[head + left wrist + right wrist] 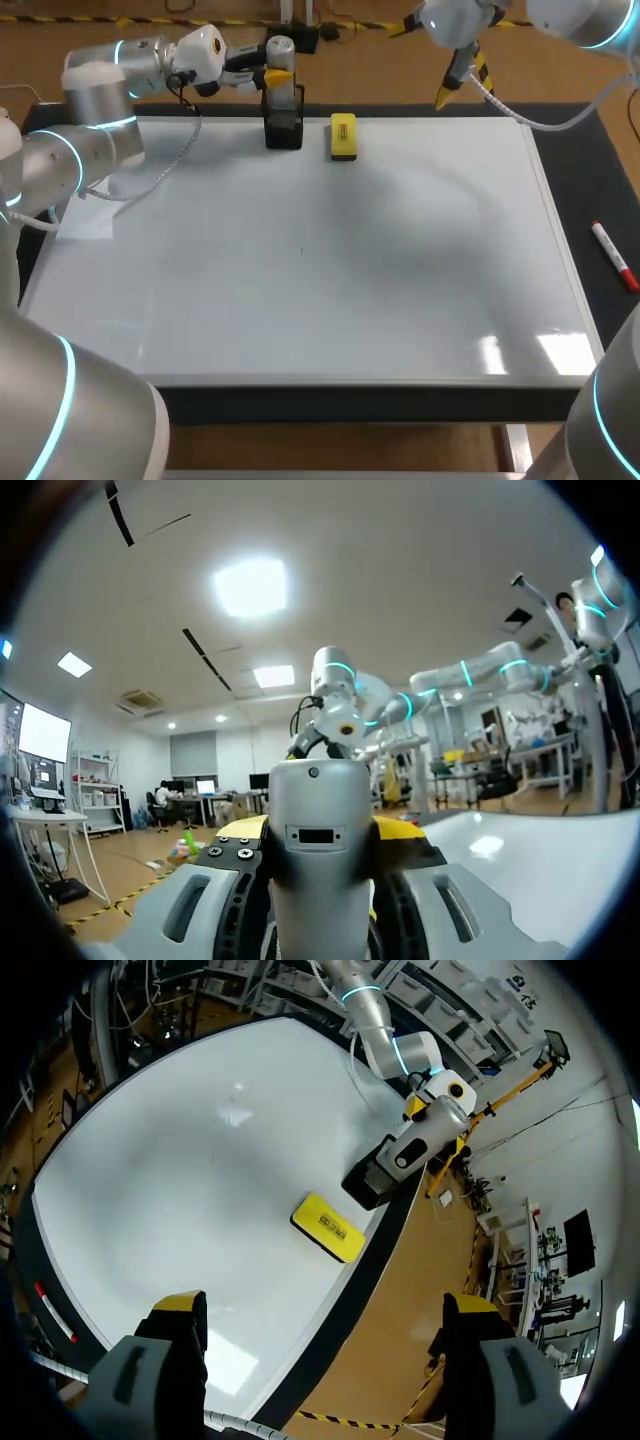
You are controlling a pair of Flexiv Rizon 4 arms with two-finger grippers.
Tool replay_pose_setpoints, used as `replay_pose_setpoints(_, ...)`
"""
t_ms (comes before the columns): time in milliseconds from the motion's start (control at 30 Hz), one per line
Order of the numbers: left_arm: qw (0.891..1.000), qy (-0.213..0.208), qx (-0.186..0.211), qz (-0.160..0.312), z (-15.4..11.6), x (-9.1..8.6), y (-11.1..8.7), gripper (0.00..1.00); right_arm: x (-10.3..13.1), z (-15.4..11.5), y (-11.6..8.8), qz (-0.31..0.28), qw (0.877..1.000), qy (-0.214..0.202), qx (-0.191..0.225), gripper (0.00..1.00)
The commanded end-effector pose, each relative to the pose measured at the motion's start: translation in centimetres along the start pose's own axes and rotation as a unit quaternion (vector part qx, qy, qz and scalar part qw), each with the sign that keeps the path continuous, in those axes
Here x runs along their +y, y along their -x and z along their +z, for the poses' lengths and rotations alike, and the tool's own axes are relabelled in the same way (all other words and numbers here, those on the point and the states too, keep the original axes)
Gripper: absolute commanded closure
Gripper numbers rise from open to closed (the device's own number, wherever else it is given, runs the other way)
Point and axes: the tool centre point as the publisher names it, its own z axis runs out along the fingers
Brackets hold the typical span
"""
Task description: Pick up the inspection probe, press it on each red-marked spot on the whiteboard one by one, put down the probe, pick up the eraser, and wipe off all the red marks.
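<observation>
Left gripper [277, 76] looks clamped on the inspection probe [320, 810], fingers either side of its silver barrel. Probe stands upright in the black holder [284, 128] at the whiteboard's [300, 290] far edge. Probe: rigid, smooth metal, prob. slippery & fairly heavy, so grip mid-barrel and lift straight up. Yellow eraser [343, 137] sits just beside holder. Right gripper [325, 1305] is spread wide, high up, holding nothing. No red marks visible on board.
</observation>
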Motion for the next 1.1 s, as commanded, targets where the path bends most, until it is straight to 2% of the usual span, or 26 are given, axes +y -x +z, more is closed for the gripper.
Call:
replay_pose_setpoints(33, 0.999, -0.008, 0.049, -0.003, -0.4, 1.0, 0.7, 1.0, 0.0, -0.1, 0.0, -0.001, 1.0, -0.001, 0.002, 0.0)
replay_pose_setpoints(767, 0.999, -0.02, 0.045, -0.014, -0.9, 2.6, 1.0, 1.0, 0.0, -0.1, 0.0, -0.001, 1.0, -0.001, 0.002, 0.0)
replay_pose_setpoints(800, 0.999, -0.02, 0.047, -0.014, -0.9, 2.6, 1.0, 0.96, 0.0, -0.1, 0.0, -0.001, 1.0, -0.001, 0.002, 0.0)
replay_pose_setpoints(833, 0.999, -0.021, 0.048, -0.015, -0.9, 2.6, 1.0, 0.56, 0.0, -0.1, 0.0, -0.001, 1.0, -0.001, 0.002, 0.0)
replay_pose_setpoints(867, 0.998, -0.021, 0.049, -0.015, -1.0, 2.6, 1.0, 0.31, 0.0, -0.1, 0.0, -0.001, 1.0, -0.001, 0.002, 0.0)
replay_pose_setpoints(900, 0.998, -0.02, 0.05, -0.015, -1.0, 2.6, 1.0, 0.25, 0.0, -0.1, 0.0, -0.001, 1.0, -0.001, 0.002, 0.0)
replay_pose_setpoints(933, 0.998, -0.019, 0.05, -0.015, -1.0, 2.6, 0.9, 0.24, 0.0, -0.1, 0.0, -0.001, 1.0, -0.001, 0.002, 0.0)
replay_pose_setpoints(967, 0.998, -0.019, 0.05, -0.015, -1.0, 2.6, 0.9, 0.17, 0.0, -0.1, 0.0, -0.001, 1.0, -0.001, 0.002, 0.0)
replay_pose_setpoints(1000, 0.998, -0.016, 0.05, -0.016, -1.0, 2.6, 0.9, 0.0, 0.0, -0.1, 0.0, -0.001, 1.0, -0.001, 0.002, 0.0)
replay_pose_setpoints(1100, 0.999, -0.011, 0.047, -0.015, -1.1, 2.3, 0.8, 0.0, 0.0, -0.1, 0.0, -0.001, 1.0, -0.001, 0.002, 0.0)
